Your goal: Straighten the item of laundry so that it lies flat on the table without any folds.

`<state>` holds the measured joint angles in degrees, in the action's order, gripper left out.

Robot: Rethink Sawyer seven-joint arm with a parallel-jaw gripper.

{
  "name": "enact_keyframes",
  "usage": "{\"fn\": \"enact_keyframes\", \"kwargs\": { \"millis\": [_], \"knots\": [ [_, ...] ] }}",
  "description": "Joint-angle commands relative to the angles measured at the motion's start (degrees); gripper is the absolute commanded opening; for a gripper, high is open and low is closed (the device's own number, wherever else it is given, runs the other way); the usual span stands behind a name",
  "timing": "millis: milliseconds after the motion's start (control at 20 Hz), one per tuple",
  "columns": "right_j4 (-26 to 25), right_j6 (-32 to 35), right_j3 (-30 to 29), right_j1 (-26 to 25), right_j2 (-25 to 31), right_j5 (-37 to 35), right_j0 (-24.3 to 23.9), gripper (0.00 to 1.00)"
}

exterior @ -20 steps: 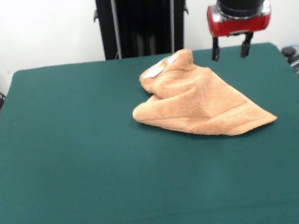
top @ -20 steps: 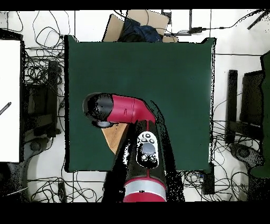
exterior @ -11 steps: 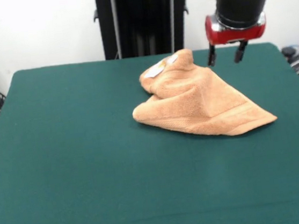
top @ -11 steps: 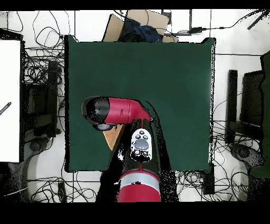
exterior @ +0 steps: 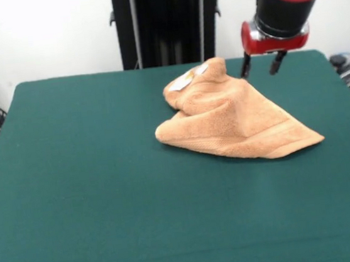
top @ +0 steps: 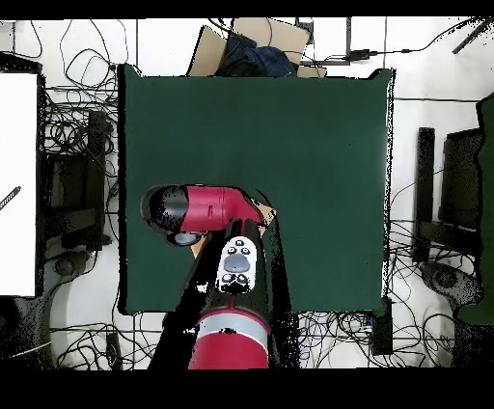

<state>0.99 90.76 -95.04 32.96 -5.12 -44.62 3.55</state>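
Note:
The item of laundry is an orange-brown towel lying crumpled and folded over itself on the green table, right of centre, with its white label at the far left end. My gripper hangs open just above the towel's far right edge, and nothing is between its fingers. In the overhead view the red arm covers nearly all of the towel, and only a small corner of the towel peeks out on the table.
Cables lie on the floor all round the table. A cardboard box holding dark cloth stands past the table's top edge in the overhead view. A white board lies at the left.
The gripper has shifted a little to the left in the front view, nearing the towel's far edge, and its wrist has tilted. The towel has not moved.

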Motion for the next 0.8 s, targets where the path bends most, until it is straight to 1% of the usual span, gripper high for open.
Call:
{"fn": "enact_keyframes", "kwargs": {
  "millis": [50,200,300,500,600,700,800],
  "knots": [
    [-0.66,11.82,1.66,-3.64,0.04,4.56,-0.08,1.00],
    [0.29,10.85,1.43,-6.04,1.83,7.84,-1.68,1.00],
    [0.71,10.20,1.10,-6.15,2.51,8.68,-2.49,1.00],
    [1.33,11.35,1.18,-5.67,1.75,8.03,-2.27,1.00],
    [1.98,11.74,0.48,-5.85,2.24,9.65,-2.73,1.00],
    [1.36,10.14,0.93,-6.40,2.88,9.49,-3.08,1.00],
    [1.05,10.27,1.44,-7.03,2.51,9.01,-2.60,1.00]
  ]
}}
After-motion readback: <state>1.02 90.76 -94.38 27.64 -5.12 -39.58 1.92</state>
